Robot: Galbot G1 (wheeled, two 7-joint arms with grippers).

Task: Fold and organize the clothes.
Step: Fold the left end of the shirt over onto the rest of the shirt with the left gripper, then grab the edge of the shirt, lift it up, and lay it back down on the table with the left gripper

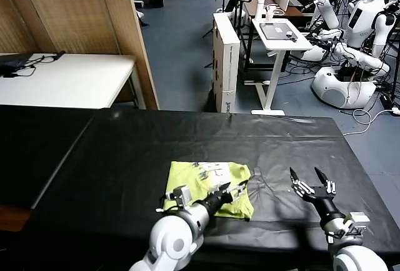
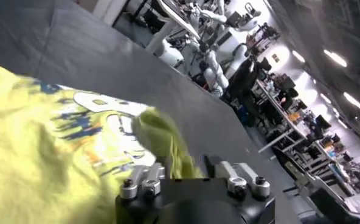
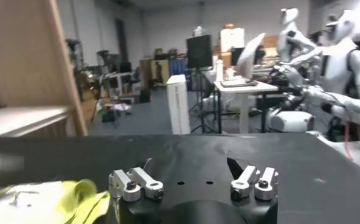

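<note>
The lime T-shirt (image 1: 203, 183) lies folded into a small rectangle on the black table (image 1: 125, 152), with a white and blue print facing up. My left gripper (image 1: 234, 188) is at the shirt's right edge. In the left wrist view a raised fold of the shirt (image 2: 162, 137) stands between its jaws, and the gripper (image 2: 189, 167) is opening. My right gripper (image 1: 310, 183) is open and empty, well above bare table to the right of the shirt. The right wrist view shows its spread jaws (image 3: 191, 164) and the shirt (image 3: 52, 204) off to one side.
A white table (image 1: 69, 77) and a wooden partition (image 1: 81, 9) stand behind at the left. A white desk (image 1: 281, 34), a white cabinet (image 1: 226, 59) and other robots (image 1: 350, 52) stand on the floor beyond the black table's far edge.
</note>
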